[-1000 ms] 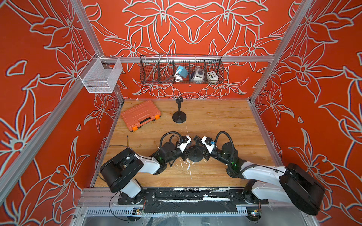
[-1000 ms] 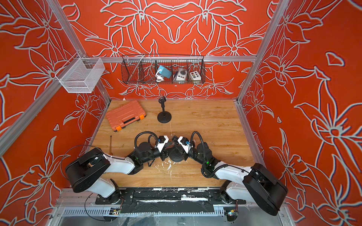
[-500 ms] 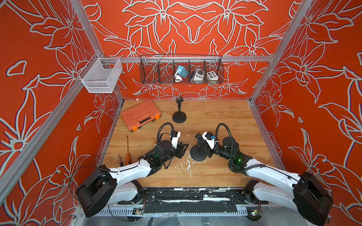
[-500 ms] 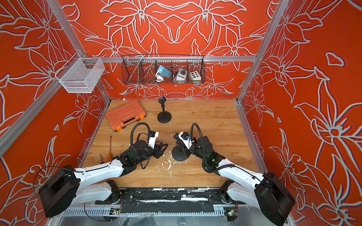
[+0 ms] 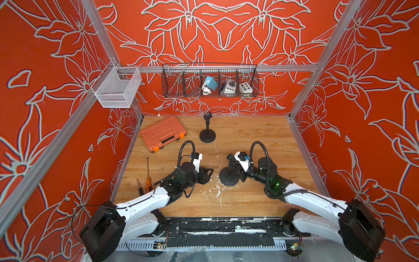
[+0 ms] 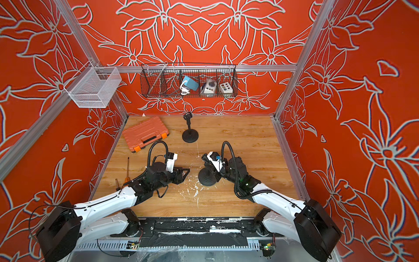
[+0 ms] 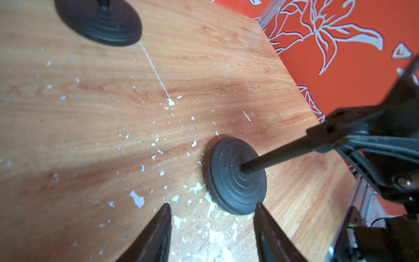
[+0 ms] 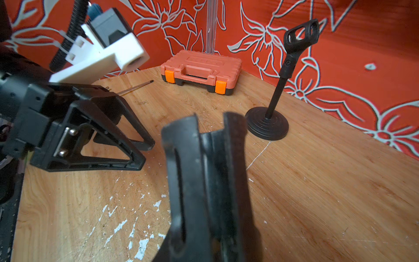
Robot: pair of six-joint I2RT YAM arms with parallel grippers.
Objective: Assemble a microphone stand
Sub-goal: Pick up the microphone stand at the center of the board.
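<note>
Now the stand (image 5: 229,179) is seen at the lower middle of a top view, tilted just above the table (image 5: 249,136), its pole (image 7: 278,154) clenched near the top by the right gripper (image 5: 233,166), while the left gripper (image 5: 209,173), spread and empty, is found just left of it.

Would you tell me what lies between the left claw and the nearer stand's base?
Only bare tabletop flecked with white chips separates the left claw and the stand base, as the left wrist view shows.

Left tool (image 7: 212,205) stands spread and empty, while right tool (image 5: 235,167) is clamped narrow.
</note>
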